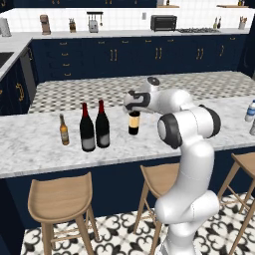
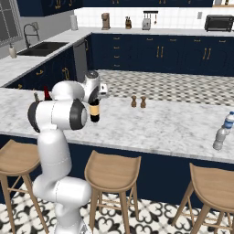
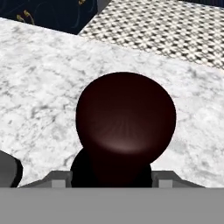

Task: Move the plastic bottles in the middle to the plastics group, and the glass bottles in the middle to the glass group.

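Note:
A short dark wine bottle point(image 1: 133, 123) with a cream-yellow label stands upright mid-counter. My gripper point(image 1: 133, 110) comes down over its top, shut on its neck. From the right the same bottle point(image 2: 94, 113) hangs under the gripper point(image 2: 94, 103). In the hand view its dark rounded top point(image 3: 126, 122) sits between the gripper point(image 3: 118, 177) fingers. To the left stand an amber beer bottle point(image 1: 63, 130) and two red-topped wine bottles point(image 1: 87, 130) point(image 1: 102, 126). A blue-capped water bottle point(image 2: 228, 120) and a small pale bottle point(image 2: 220, 138) stand at the far right.
The marble counter point(image 1: 35, 144) runs left to right, with wooden stools point(image 1: 60, 196) along its near edge. Two small brown shakers point(image 2: 138, 101) stand further back on the counter. A second counter strip and dark cabinets lie behind.

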